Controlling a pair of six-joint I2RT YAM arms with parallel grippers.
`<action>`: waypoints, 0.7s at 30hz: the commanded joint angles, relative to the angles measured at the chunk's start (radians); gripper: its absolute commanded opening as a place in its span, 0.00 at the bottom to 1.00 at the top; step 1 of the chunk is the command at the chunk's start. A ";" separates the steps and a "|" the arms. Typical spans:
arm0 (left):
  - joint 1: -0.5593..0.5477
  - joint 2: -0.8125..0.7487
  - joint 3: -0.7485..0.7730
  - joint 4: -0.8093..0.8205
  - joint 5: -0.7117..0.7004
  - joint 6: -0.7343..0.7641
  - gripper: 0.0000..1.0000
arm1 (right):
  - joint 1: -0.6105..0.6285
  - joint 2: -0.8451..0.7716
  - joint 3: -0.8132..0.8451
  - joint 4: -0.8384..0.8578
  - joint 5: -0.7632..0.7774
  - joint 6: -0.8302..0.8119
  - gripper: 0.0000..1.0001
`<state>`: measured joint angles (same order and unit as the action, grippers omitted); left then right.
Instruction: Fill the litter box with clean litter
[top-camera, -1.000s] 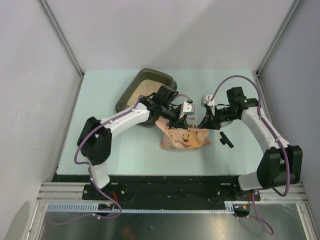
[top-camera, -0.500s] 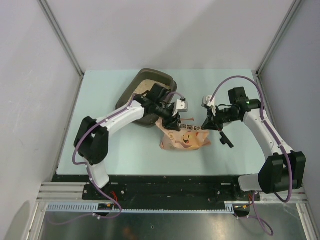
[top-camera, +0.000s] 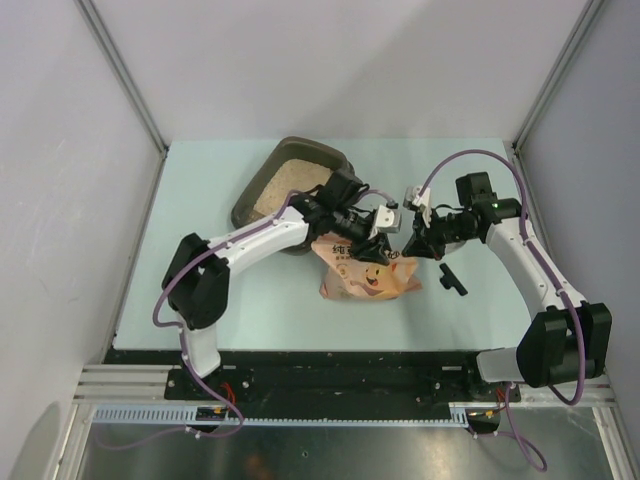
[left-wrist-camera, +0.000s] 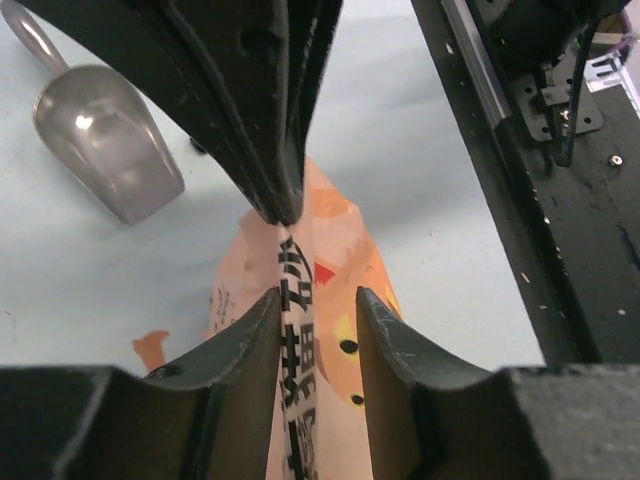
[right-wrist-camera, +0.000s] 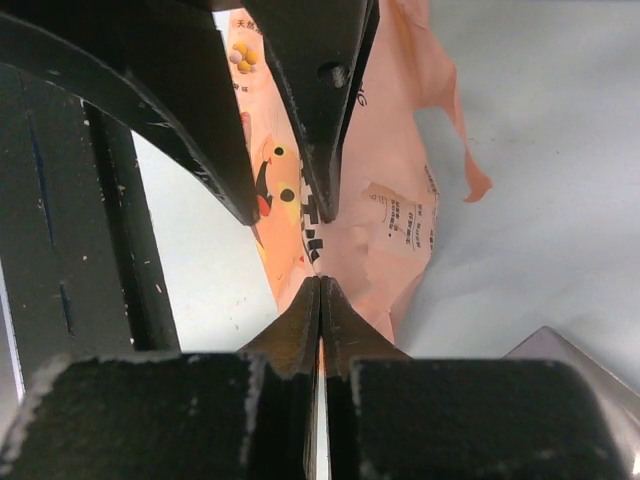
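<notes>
Top external view has my left pincer (top-camera: 372, 242) back at the top edge of the salmon-pink cartoon-cat plastic bag (top-camera: 368, 278) after drawing off half a second ago, jaws now narrowly parted astride that edge, while my right pincer (top-camera: 409, 246) stays clamped on the same edge just beside it. Behind-left of my left pincer sits the dark grey-brown shallow plastic litter box (top-camera: 305, 146) with pale beige sandy clean litter (top-camera: 285, 185) in it. All rests on a pale green tabletop (top-camera: 200, 290) walled by plain whitish panels (top-camera: 330, 60).
</notes>
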<state>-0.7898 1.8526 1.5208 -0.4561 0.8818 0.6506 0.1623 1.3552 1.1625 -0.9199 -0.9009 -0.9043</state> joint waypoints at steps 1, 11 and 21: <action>-0.011 0.020 0.021 0.112 0.052 -0.094 0.35 | 0.006 -0.018 0.026 -0.004 0.017 0.027 0.00; -0.026 0.007 -0.043 0.189 -0.043 -0.187 0.00 | -0.240 -0.106 0.026 0.064 0.082 0.180 0.23; -0.028 0.002 -0.047 0.203 -0.075 -0.226 0.00 | -0.250 -0.289 -0.266 -0.005 0.460 -0.065 0.45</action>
<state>-0.8017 1.8778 1.4845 -0.2672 0.8238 0.4690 -0.1551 1.1549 1.0519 -0.9672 -0.6838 -0.9226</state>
